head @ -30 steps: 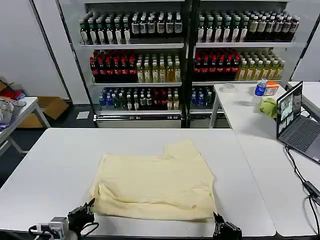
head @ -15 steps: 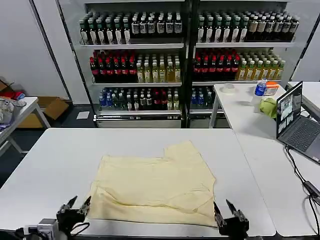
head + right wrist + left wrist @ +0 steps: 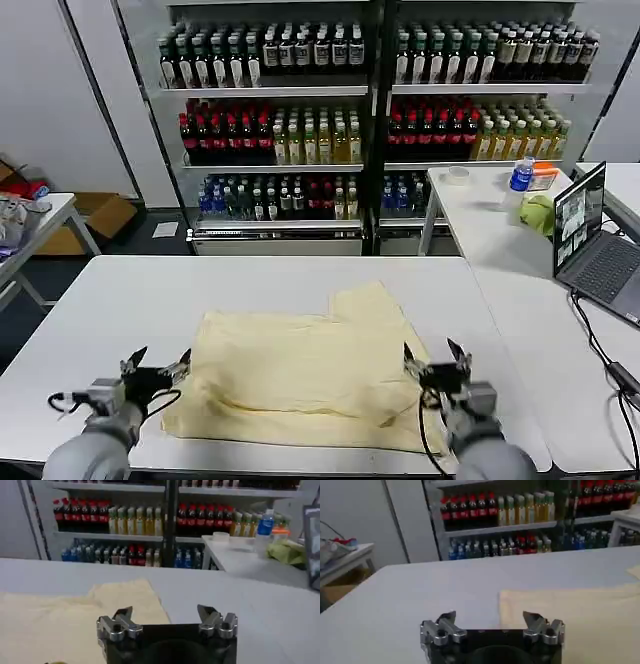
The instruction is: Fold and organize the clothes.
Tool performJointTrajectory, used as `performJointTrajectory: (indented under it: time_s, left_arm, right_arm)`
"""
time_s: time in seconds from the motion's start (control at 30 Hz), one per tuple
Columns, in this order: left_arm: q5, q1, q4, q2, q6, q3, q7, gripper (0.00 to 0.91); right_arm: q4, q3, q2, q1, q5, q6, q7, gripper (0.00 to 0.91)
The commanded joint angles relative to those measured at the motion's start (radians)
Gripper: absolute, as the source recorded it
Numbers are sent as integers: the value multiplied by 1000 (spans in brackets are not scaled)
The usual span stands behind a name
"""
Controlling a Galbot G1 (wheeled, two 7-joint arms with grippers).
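Cream T-shirt [image 3: 310, 375] is spread at the lower centre of the white tabletop [image 3: 110, 300], its near hem now released; both hands, left hand [image 3: 155, 368] and right hand [image 3: 434, 362], are raised beside it, spread open, empty, suggesting regrasping.

The head camera looks forward and down over the table [image 3: 120, 300], with the bottle shelves [image 3: 370, 110] at 12 o'clock. Both wrist cameras sit low behind their tools, facing the same shelves across the same table.

Black tools [image 3: 157, 362], silver-jointed fingers [image 3: 442, 629]
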Motion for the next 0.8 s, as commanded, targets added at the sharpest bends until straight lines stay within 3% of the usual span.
performJointTrajectory:
  time_s: [0.03,0.33,0.8]
  left_arm:
    - [-47,-383,311,18,22,230,-3,907]
    - [-57,-485,427,-2,36,290,-3,907]
    - [-111,-502,457,-20,58,314,8,907]
  right_arm:
    - [-491,-158,51,504,97,-24,17,907]
    - [-677,-190,99,626,166,-25,16,907]
    - [-795,-211,154,675,180,-26,0,907]
